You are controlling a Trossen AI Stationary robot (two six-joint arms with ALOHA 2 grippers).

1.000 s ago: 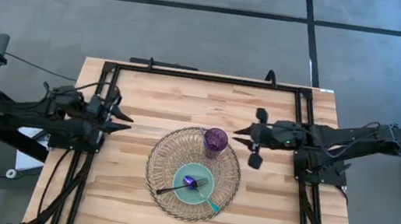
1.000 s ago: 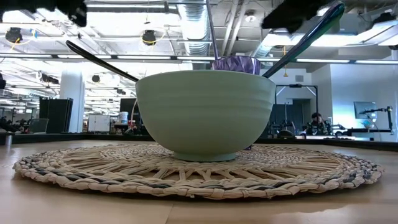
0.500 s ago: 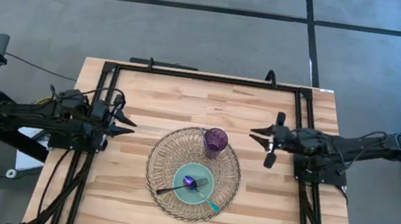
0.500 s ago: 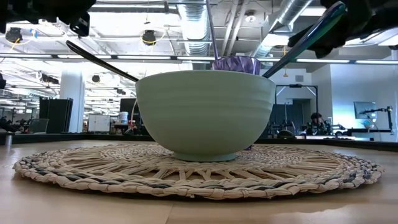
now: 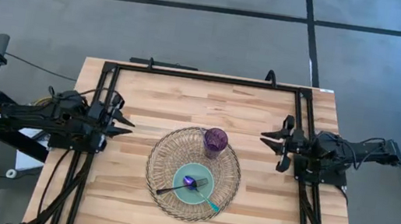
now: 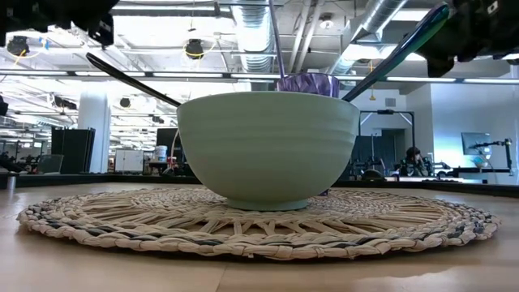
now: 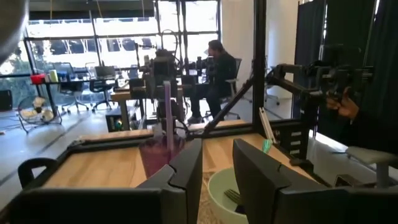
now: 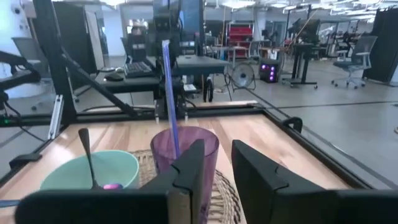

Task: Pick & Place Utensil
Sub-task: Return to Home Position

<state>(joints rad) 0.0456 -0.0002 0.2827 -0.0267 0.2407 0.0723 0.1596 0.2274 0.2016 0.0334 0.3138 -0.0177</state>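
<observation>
A mint-green bowl [image 5: 192, 180] stands on a round woven mat [image 5: 167, 154] in the middle of the table. Two utensils lean in it: a fork with a dark handle, and a teal-handled purple spoon. Their handles stick out over the rim in the low view, dark [image 6: 130, 79] and teal [image 6: 397, 50]. A purple cup [image 5: 215, 140] with a straw stands on the mat's far side. My left gripper [image 5: 122, 123] hovers open left of the mat. My right gripper [image 5: 273, 142] hovers open right of it. Both point at the cup [image 8: 186, 144].
A black metal frame [image 5: 205, 77] runs along the table's far, left and right sides. Bare wood lies between each gripper and the mat, and along the near edge. Beyond the table there are desks, chairs and a seated person [image 7: 217, 65].
My right gripper has drawn back from beside the cup toward the table's right edge, staying open, and its arm has folded in. The bowl, cup and utensils have kept still.
</observation>
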